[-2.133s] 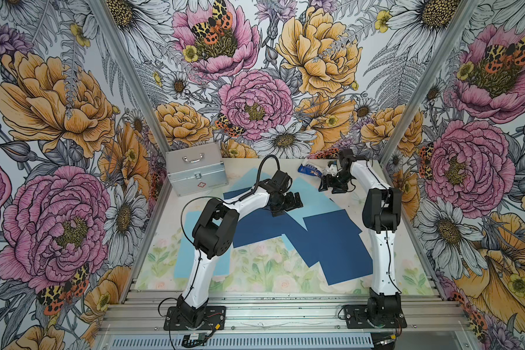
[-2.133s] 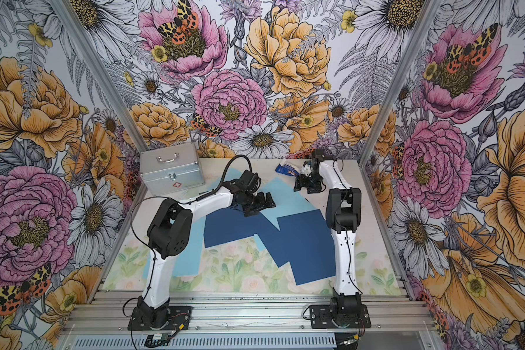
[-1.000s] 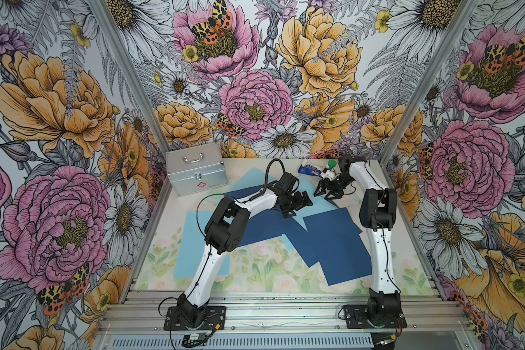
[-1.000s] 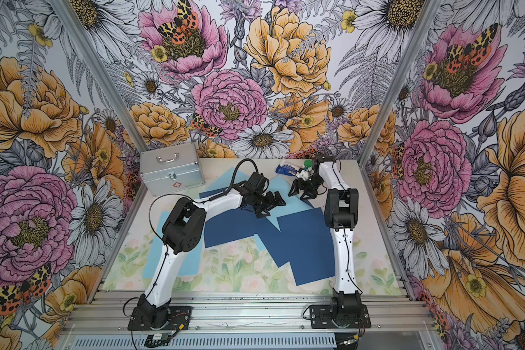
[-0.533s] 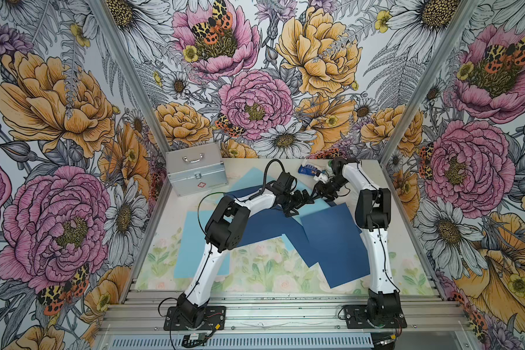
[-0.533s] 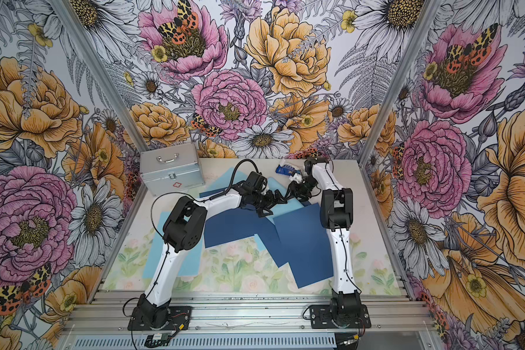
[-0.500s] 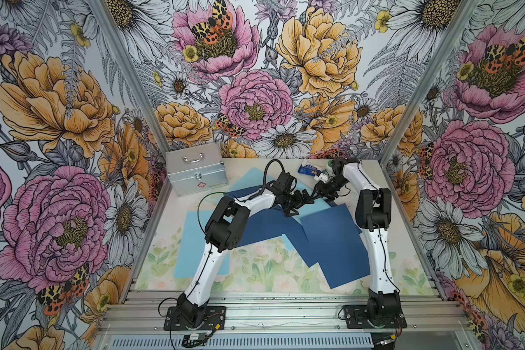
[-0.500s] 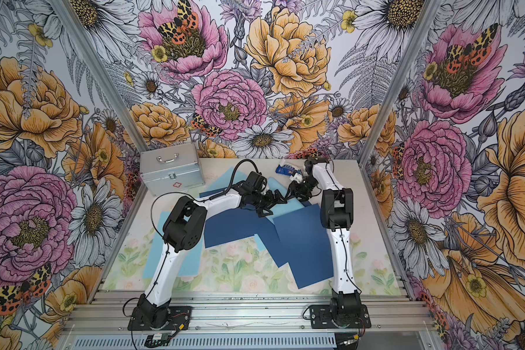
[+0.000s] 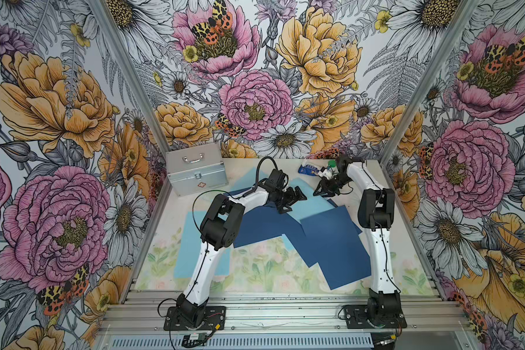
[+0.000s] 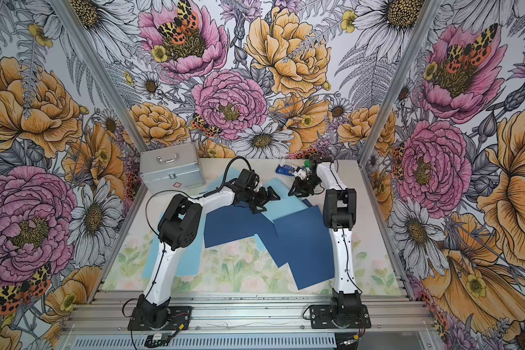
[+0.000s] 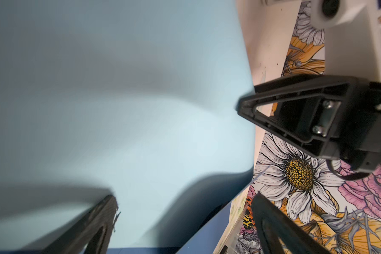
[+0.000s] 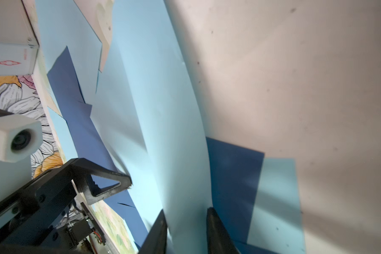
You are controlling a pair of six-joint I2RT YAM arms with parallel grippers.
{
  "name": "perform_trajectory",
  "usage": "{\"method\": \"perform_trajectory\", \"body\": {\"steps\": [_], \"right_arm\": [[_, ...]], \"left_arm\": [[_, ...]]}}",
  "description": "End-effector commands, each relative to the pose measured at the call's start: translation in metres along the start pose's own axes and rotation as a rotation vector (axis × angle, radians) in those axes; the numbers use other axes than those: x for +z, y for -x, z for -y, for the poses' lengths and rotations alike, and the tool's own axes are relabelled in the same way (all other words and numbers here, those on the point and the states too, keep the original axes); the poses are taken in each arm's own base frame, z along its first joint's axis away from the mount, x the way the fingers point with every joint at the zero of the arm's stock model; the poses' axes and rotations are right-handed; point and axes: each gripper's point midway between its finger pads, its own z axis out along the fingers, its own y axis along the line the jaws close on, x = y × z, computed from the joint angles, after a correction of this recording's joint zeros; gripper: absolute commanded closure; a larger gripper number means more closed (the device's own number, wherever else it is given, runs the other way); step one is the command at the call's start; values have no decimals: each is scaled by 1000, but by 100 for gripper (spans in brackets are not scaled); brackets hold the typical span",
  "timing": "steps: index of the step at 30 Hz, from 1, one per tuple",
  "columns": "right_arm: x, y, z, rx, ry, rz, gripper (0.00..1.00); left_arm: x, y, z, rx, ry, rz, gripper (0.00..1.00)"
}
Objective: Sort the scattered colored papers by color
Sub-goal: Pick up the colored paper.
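While my left tool [image 9: 296,201] stands spread wide over the middle of the counter [image 9: 255,272], its fingers [image 11: 97,220] straddle a light blue sheet [image 9: 312,207] that bows up off the surface. My right tool [image 9: 319,192] meets that sheet's far edge with its fingers [image 12: 161,231] drawn close on either side of the raised paper; whether they already pinch it I cannot tell. The two tools sit near each other, tips facing, with little room between them. Navy sheets [image 9: 331,242] overlap beneath and in front, one corner reaching close to the front rail beside my right arm. Another light blue sheet [image 9: 188,242] lies flat along the left side, partly under my left arm. Bare counter shows at the front middle and along the right wall. A silver case [image 9: 194,172] stands shut in the far left corner, its contents hidden. A small blue-and-white packet [image 9: 308,170] lies by the back wall, just behind my right tool.
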Motion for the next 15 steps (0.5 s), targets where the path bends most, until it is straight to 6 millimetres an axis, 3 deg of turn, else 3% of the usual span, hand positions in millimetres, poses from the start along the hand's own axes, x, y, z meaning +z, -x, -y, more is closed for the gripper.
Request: {"method": "perform_trajectory", "body": {"steps": [1, 5, 9, 15], "right_arm": [[-21, 16, -30, -65, 59, 78, 71], [-20, 16, -29, -59, 57, 77, 74], [-24, 19, -36, -62, 79, 92, 76], [-28, 27, -45, -61, 119, 124, 78]], "left_arm": [[-29, 7, -16, 9, 73, 65, 2], [-36, -13, -30, -45, 57, 55, 2], [-29, -30, -38, -151, -44, 53, 2], [-14, -39, -17, -232, -197, 32, 2]]}}
